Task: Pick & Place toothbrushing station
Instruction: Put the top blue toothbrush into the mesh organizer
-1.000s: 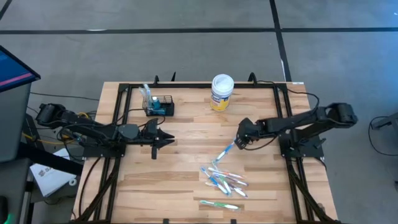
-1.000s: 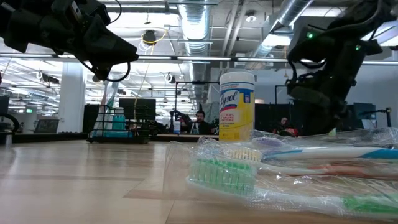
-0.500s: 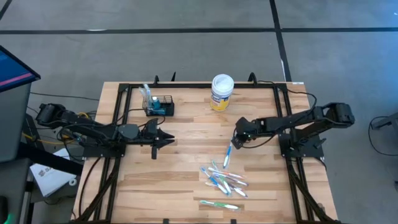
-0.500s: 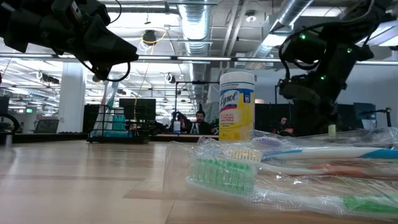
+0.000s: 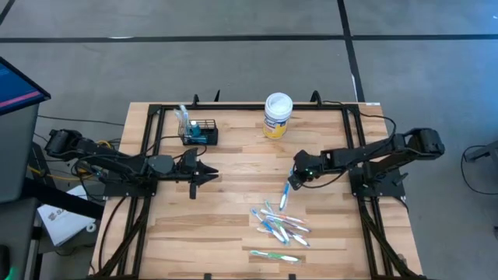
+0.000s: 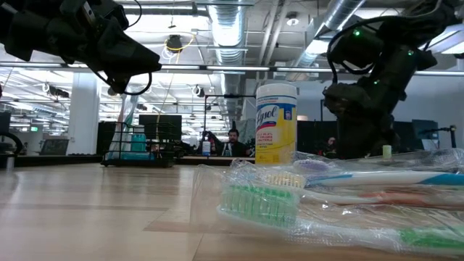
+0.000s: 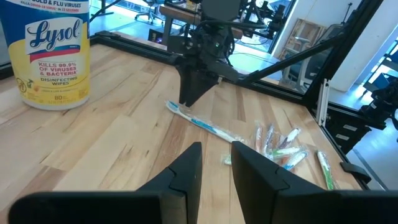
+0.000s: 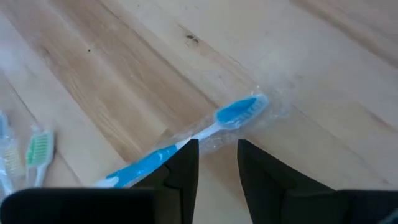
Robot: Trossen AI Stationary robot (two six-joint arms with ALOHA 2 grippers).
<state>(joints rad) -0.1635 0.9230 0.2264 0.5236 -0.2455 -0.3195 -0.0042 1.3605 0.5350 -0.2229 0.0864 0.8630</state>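
Observation:
The toothbrushing station (image 5: 199, 132), a small black wire basket, stands at the table's far left with a toothbrush upright in it. A blue toothbrush (image 5: 285, 196) in clear wrap lies flat on the wood near the middle. My right gripper (image 5: 292, 181) slants down over its head end (image 8: 239, 113). A narrow gap shows between its fingers (image 8: 217, 152), with wood visible in it. My left gripper (image 5: 212, 177) hovers level at centre left, slightly open (image 7: 214, 155), with nothing between its fingers. My right gripper's fingertips stand at the blue toothbrush's neck (image 8: 202, 134), just behind the head, slanting down from the table's right. One fingertip (image 8: 185, 152) covers the handle where it passes, so I cannot tell whether it touches. The toothbrush lies flat on the table.
A white-lidded yellow wipes tub (image 5: 278, 115) stands at the far middle. Several wrapped toothbrushes (image 5: 282, 224) lie in a loose pile near the front, and one more (image 5: 274, 256) lies nearer the edge. A black frame (image 5: 233, 107) runs round the tabletop.
My right gripper has shifted a little toward the table's left and tipped further downward over the toothbrush's head end. The blue toothbrush has turned about on the table: its handle end has swung toward the right, while its head end has stayed by the gripper.

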